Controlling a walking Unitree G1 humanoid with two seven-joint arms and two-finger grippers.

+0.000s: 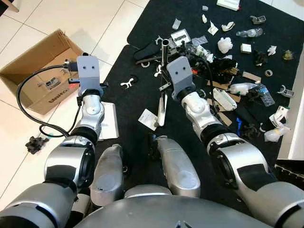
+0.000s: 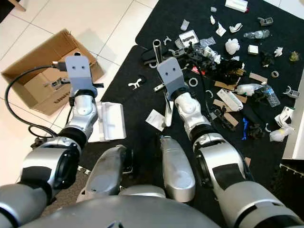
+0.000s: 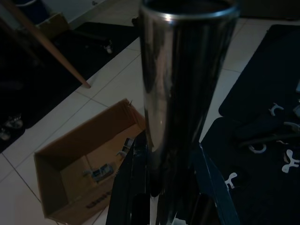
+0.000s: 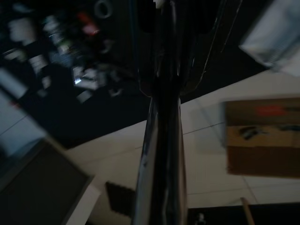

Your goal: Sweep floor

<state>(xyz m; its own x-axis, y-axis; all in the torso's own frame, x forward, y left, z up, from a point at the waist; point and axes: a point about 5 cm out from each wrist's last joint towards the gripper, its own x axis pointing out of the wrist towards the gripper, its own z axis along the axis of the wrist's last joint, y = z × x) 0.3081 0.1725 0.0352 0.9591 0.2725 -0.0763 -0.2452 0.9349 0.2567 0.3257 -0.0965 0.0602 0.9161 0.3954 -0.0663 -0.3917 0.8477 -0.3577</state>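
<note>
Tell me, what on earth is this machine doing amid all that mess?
It is a humanoid robot sweeping. Its right gripper is closed around a shiny metal handle, and the left gripper clasps a metal tube too. Scattered litter covers the black mat ahead. An open cardboard box sits on the tiles to its left.

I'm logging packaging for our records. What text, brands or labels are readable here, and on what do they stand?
"Unit…" is dark print on the side of the cardboard box; the rest is cut off by the left arm.
Sticker inside the box: too small to read.
Labels on the white packets and the paper on the black mat: too blurred to read.
</note>
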